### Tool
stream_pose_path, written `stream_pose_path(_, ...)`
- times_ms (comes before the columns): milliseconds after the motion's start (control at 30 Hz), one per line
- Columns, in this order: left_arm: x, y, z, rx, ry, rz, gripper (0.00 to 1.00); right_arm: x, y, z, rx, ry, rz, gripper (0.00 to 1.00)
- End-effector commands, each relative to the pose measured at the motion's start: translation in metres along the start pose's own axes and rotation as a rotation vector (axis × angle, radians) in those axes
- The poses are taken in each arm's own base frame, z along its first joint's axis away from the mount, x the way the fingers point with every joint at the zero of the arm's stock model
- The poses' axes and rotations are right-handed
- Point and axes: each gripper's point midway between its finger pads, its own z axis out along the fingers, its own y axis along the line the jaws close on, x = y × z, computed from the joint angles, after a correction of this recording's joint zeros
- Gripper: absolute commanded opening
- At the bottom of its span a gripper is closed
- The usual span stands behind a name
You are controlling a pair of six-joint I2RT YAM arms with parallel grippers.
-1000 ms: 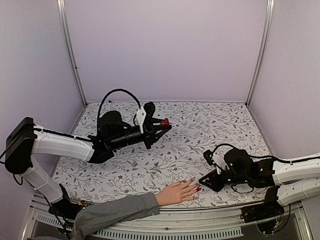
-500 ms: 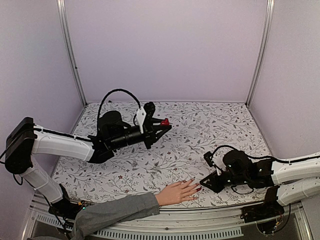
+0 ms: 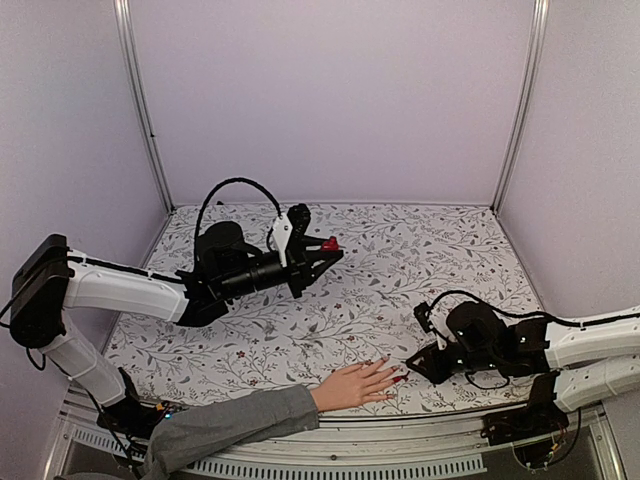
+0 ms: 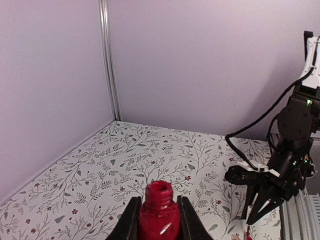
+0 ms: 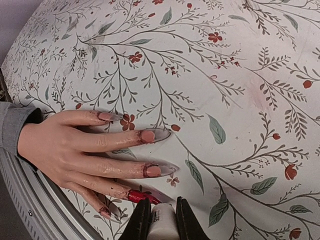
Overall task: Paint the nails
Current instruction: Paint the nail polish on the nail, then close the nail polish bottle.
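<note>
A pale hand (image 3: pixel 352 385) with a grey sleeve (image 3: pixel 235 425) lies flat at the table's front edge. In the right wrist view its ring-finger nail (image 5: pixel 142 196) is glossy red. The middle nail (image 5: pixel 153 170) and index nail (image 5: pixel 148 135) are bare pink with red smears at the base. My right gripper (image 5: pixel 162 220) is shut on the white cap (image 5: pixel 163 224), just off the tip of the red nail; the brush is hidden. It also shows in the top view (image 3: pixel 408 364). My left gripper (image 4: pixel 159 222) is shut on the open red bottle (image 4: pixel 159 212), held above the table's middle (image 3: pixel 329 243).
The floral tablecloth (image 3: pixel 400 270) is bounded by lilac walls and metal corner posts (image 3: pixel 142 110). A metal rail (image 3: pixel 400 425) runs along the front edge under the sleeve. My right arm (image 4: pixel 272 185) and its cable show in the left wrist view.
My right gripper with the cap has shifted slightly to the right, away from the fingertips. The left arm, the bottle and the hand have not moved.
</note>
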Motion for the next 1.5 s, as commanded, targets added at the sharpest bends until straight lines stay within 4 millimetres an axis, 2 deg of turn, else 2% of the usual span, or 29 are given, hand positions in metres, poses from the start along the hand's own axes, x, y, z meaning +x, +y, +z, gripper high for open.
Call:
stream_pose_path(0,-0.014,0.006,-0.003,-0.012,-0.043,0.007,0.0,-0.016,0.007,-0.01,-0.007,-0.051,-0.004,0.0)
stream_pose_path(167,-0.013,0.005,-0.005,-0.005,-0.043,0.007,0.0,-0.042,0.021,-0.026,-0.039,-0.115,-0.048,0.0)
stream_pose_path(267,-0.014,0.0,-0.008,0.014,-0.05,0.011,0.0,-0.065,0.035,-0.04,-0.07,-0.17,-0.097,0.0)
stream_pose_path(500,-0.02,-0.026,-0.025,0.123,-0.11,0.049,0.0,-0.126,0.081,-0.085,-0.176,-0.317,-0.275,0.0)
stream_pose_path(800,-0.024,-0.056,-0.05,0.226,-0.175,0.133,0.0,-0.175,0.144,-0.148,-0.359,-0.423,-0.516,0.0)
stream_pose_path(1067,-0.021,-0.079,-0.056,0.313,-0.19,0.161,0.0,-0.191,0.185,-0.172,-0.493,-0.425,-0.691,0.0)
stream_pose_path(1467,-0.015,-0.096,-0.045,0.377,-0.161,0.128,0.0,-0.199,0.202,-0.165,-0.529,-0.391,-0.776,0.0)
